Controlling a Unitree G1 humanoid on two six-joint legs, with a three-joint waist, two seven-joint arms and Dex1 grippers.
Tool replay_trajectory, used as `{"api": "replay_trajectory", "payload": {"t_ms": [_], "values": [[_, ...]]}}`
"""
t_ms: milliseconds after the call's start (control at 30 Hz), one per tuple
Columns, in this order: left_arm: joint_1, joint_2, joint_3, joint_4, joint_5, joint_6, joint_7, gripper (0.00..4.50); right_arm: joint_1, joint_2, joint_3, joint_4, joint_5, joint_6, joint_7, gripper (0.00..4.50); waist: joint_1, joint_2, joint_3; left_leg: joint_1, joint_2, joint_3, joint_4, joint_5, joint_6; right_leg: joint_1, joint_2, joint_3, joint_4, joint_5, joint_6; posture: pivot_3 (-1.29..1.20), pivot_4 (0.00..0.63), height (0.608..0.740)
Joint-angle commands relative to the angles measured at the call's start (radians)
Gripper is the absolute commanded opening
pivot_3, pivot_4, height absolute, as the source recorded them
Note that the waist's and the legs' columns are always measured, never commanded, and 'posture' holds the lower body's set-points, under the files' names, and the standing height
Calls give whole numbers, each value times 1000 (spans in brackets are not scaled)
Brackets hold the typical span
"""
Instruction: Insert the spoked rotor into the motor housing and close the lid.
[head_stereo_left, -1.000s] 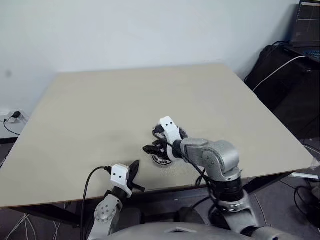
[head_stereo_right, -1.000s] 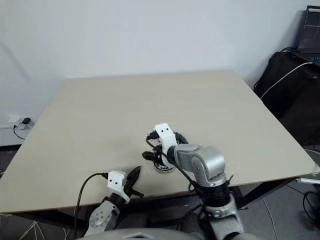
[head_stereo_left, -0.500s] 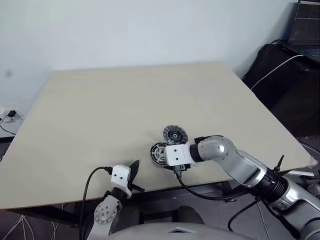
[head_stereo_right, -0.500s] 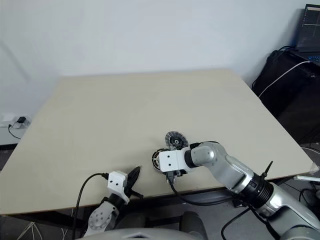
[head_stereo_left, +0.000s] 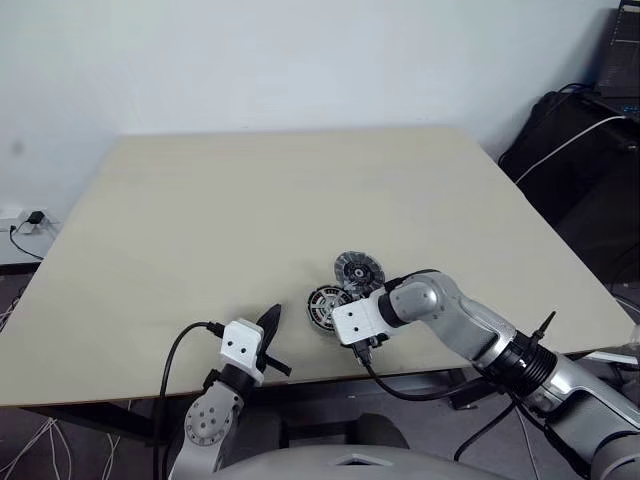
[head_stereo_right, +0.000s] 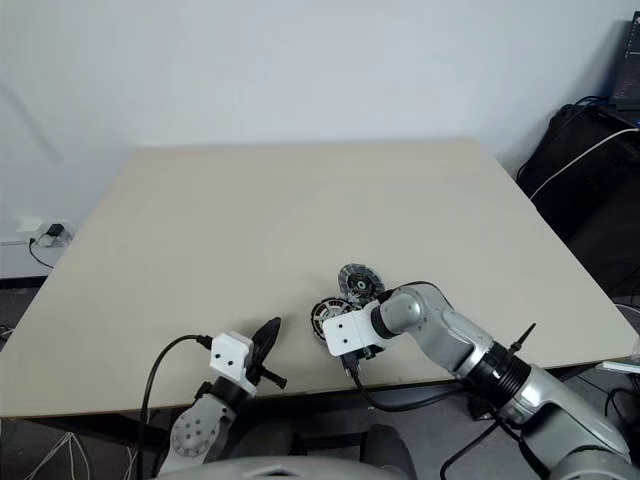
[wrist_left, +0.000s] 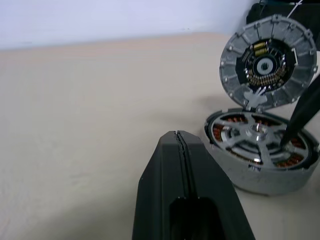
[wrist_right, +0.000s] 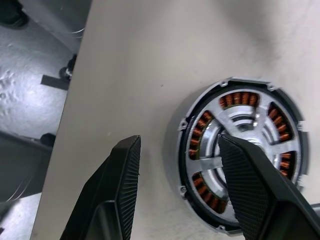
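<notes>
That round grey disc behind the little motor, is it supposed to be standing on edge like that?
It does look odd: the lid stands tilted up on its rim against the back edge of the motor housing, not flat on top. The spoked rotor already sits inside among the copper windings, so the housing is still uncovered.

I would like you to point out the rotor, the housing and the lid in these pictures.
rotor (wrist_right: 239, 137): right wrist view, on a silver spoke near the hub.
housing (wrist_left: 265, 181): left wrist view, on its grey outer wall.
lid (wrist_left: 265, 67): left wrist view, on its dark centre.
</notes>
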Motion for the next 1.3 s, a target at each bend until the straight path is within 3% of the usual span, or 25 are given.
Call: {"api": "replay_trajectory", "payload": {"t_ms": [33,267,500,967,1300], "values": [[1,4,-21,-90,5,44,5,0,-13,14,-22,21,-19,-15,18,2246,0,0,0,0,0,0,0,0,0,0,0,0,0,0,0,0,0,740],[12,6,-37,-160,7,119,22,0,-12,35,-31,60,-54,-30,33,149,0,-1,-2,1,0,0,0,0,1,1,1,0,0,0,0,0,0,740],[18,6,-37,-166,2,139,29,0,27,63,-88,6,-29,37,25,105,-2,-1,-3,2,0,0,1,1,0,2,7,0,1,0,0,0,0,740],[5,5,-30,-31,-20,67,10,0,176,266,-267,-419,56,1020,-198,105,6,0,-4,-1,0,-1,1,-3,-5,-1,0,1,1,1,-1,0,0,740],[-9,1,-34,10,-27,41,2,0,153,311,-302,-527,148,1252,-388,104,5,1,-5,-2,-1,-1,1,-3,-5,-2,0,0,1,1,-1,0,0,740]]}}
